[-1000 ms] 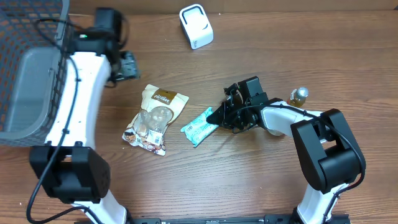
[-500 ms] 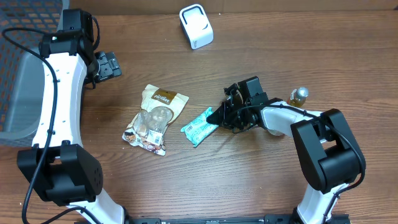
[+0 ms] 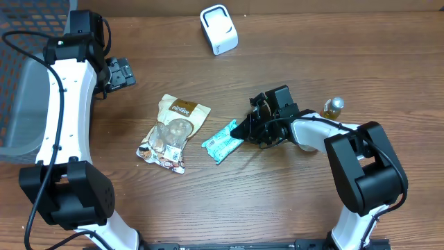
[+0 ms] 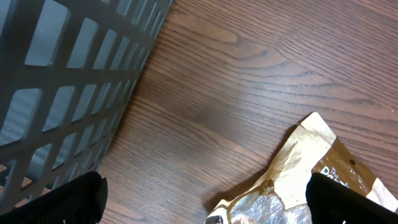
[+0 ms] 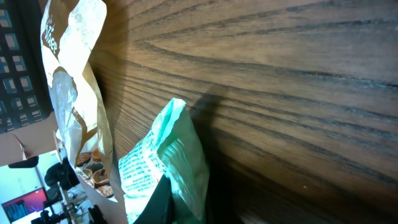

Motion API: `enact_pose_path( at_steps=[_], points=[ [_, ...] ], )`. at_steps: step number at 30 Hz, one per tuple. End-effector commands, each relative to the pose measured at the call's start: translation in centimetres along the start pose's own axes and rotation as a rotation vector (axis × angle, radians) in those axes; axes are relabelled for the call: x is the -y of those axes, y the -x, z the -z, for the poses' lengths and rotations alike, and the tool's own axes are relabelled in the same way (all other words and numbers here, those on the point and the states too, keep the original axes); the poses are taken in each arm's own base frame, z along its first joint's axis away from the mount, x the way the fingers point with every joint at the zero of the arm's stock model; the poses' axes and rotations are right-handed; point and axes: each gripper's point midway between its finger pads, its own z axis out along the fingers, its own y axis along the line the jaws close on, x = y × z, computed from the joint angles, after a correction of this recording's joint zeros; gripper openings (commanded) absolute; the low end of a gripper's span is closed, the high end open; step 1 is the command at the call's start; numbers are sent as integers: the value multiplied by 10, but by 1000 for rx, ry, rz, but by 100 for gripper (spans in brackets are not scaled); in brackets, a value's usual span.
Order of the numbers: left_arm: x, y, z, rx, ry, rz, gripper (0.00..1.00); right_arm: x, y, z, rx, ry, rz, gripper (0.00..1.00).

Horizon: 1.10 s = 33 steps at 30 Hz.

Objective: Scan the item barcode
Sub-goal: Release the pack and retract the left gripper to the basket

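**Teal packet pinched at its upper-right end, lying diagonally at mid-table**

In the overhead view the teal snack packet point(image 3: 222, 142) lies on the wooden table point(image 3: 291, 208) a little below the centre of the frame. Its long axis runs on a slant from lower left to upper right. The upper-right end meets the right gripper point(image 3: 242, 129), whose jaws are drawn together on that end of the packet. The lower-left end points toward the bottom of the cream-and-brown snack bag point(image 3: 173, 132). The bag lies just beside the packet on its left, with a narrow strip of bare wood between them.

From the right wrist camera the packet point(image 5: 163, 163) sits at lower centre, its crimped end pointing up the frame. Small dark print covers the pale green face turned to the lens, and a dark finger point(image 5: 159, 202) presses against the packet's lower edge. No barcode can be made out in that print. The snack bag point(image 5: 73, 81) runs down the left side of that frame.

The white scanner point(image 3: 218, 29) stands at top centre of the overhead view, well apart from the packet. A small gold-capped bottle point(image 3: 334, 106) stands at right, beside the right arm.

The left gripper point(image 3: 122, 72) is at upper left with its jaws spread wide and nothing between them. It is beside the grey mesh basket point(image 3: 21, 104). Its wrist camera shows the fingers point(image 4: 74, 198) at the two bottom corners, the basket wall point(image 4: 68, 81) at left, and a corner of the snack bag point(image 4: 311, 162) at lower right.
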Motion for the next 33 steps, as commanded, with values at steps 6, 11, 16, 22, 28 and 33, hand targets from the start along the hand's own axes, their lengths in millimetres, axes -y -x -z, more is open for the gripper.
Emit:
enact_pose_path(
  at_steps=[6,11,16,22,28,33],
  points=[
    [-2,4,6,21,3,4,100,16,-4,-7,2,-63,6,4],
    [-2,4,6,21,3,4,100,16,-4,-7,1,-63,20,4],
    [-2,4,6,21,3,4,100,16,-4,-7,1,-63,20,4],
    [-2,4,6,21,3,4,100,17,-4,-7,-1,-65,18,4],
    [-2,4,6,21,3,4,100,17,-4,-7,-1,-64,17,4],
    [-2,4,6,21,3,4,100,17,-4,-7,-1,-64,17,4]
  ],
)
